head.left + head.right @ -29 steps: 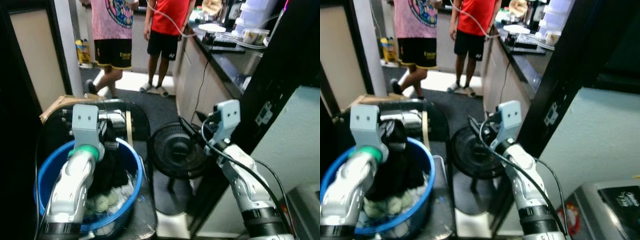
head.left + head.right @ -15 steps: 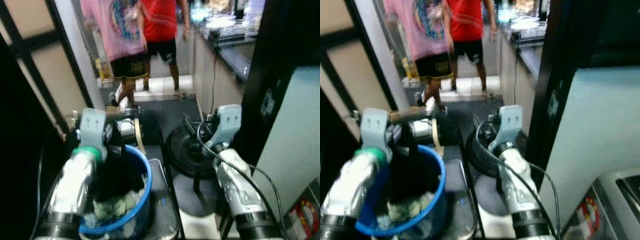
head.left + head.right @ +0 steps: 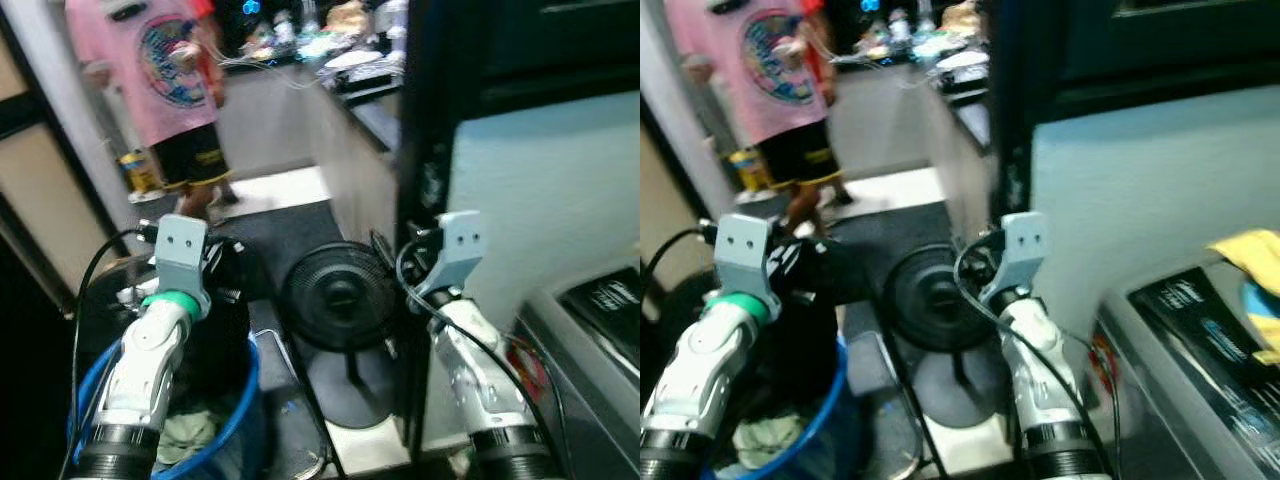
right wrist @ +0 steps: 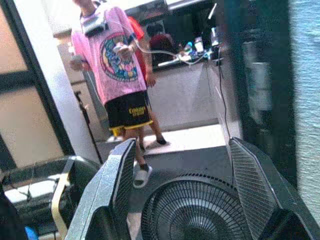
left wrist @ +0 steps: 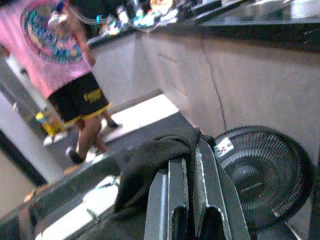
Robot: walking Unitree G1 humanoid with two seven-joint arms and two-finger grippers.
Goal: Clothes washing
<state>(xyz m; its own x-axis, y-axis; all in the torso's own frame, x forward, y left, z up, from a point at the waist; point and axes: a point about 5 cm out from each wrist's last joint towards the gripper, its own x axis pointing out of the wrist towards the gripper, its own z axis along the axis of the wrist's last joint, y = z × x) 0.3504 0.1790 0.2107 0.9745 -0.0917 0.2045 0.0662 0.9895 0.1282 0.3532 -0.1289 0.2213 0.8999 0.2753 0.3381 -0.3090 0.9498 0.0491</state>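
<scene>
Above the blue basket (image 3: 240,395), your left gripper (image 5: 189,165) is pinching a dark cloth (image 5: 150,160), fingers pressed together on the fabric. The cloth is hanging down over the basket, with pale laundry (image 3: 190,432) lying inside. Your right gripper (image 4: 182,165) is sitting spread wide, holding nothing, pointing at the black fan (image 3: 335,295) on the floor. The eye views are giving you the washing machine (image 3: 1200,350) at your right with a yellow item (image 3: 1255,260) on top. A person in a pink shirt (image 4: 117,55) is standing ahead.
</scene>
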